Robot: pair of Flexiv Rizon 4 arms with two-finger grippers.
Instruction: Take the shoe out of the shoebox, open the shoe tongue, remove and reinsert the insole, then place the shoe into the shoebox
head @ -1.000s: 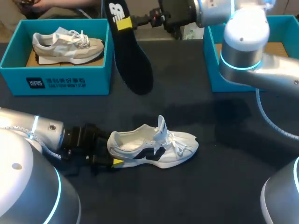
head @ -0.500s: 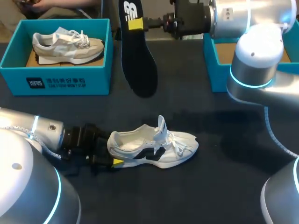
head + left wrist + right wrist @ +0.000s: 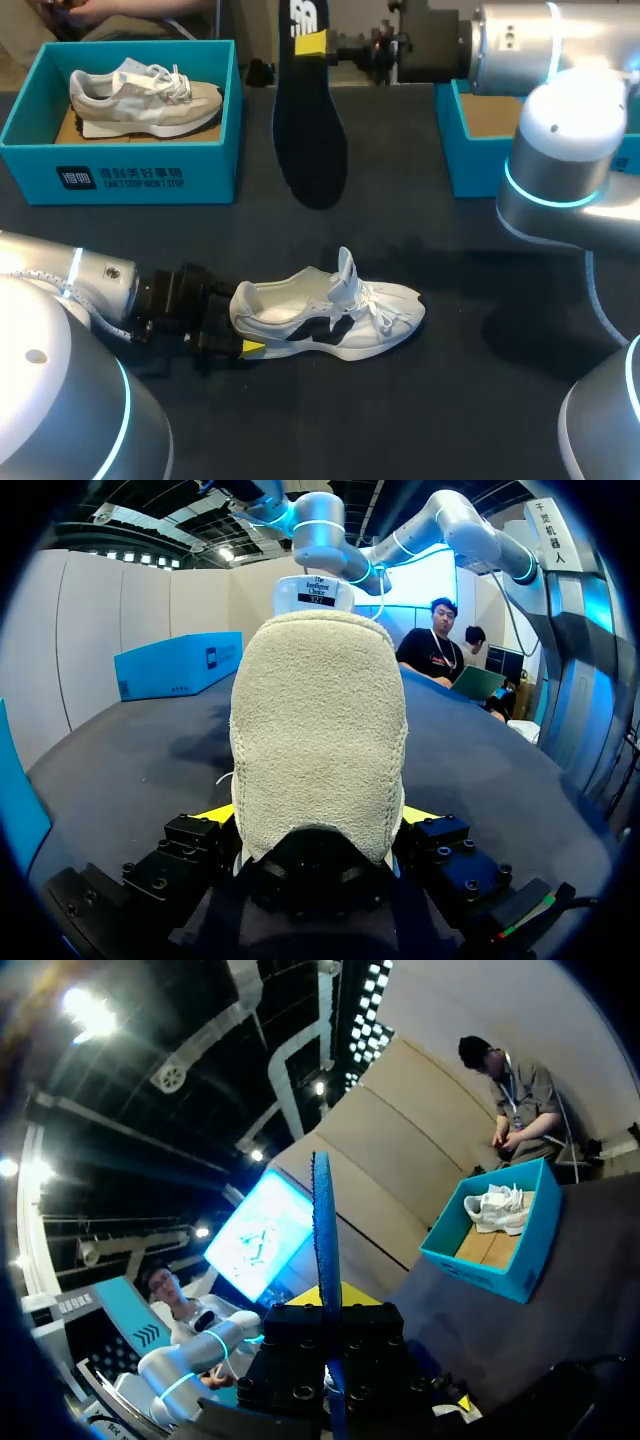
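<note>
White shoe [image 3: 330, 320] lies on its sole mid-table [image 3: 450, 400], toe twd my R, heel twd my L, tongue standing up, laces loose over the forefoot. L gripper [image 3: 235, 345] sits low at the heel. In L wrist view the suede heel [image 3: 318, 750] fills the gap of the L gripper [image 3: 318, 820], 1 yellow tip pressed on each side, so fingers are clamped on the shoe.

Insole [image 3: 308, 120], dark, hangs in the air over the far part of the table, between the 2 boxes, wide end down, not touching the tabletop. R gripper [image 3: 312, 42] pinches it near the upper end; R arm comes in from the far R. R wrist view: insole [image 3: 325, 1230] seen edge-on, running straight out betw the fingers of the R gripper [image 3: 328, 1305], gripped from both sides.

L shoebox [image 3: 120, 175], teal, far L corner, holds 1 beige shoe [image 3: 145, 97] lying flat inside. Same box [image 3: 495, 1230] shows in R wrist view. R shoebox [image 3: 470, 160], teal, far R, partly hidden by R arm; brown floor shows inside.
</note>
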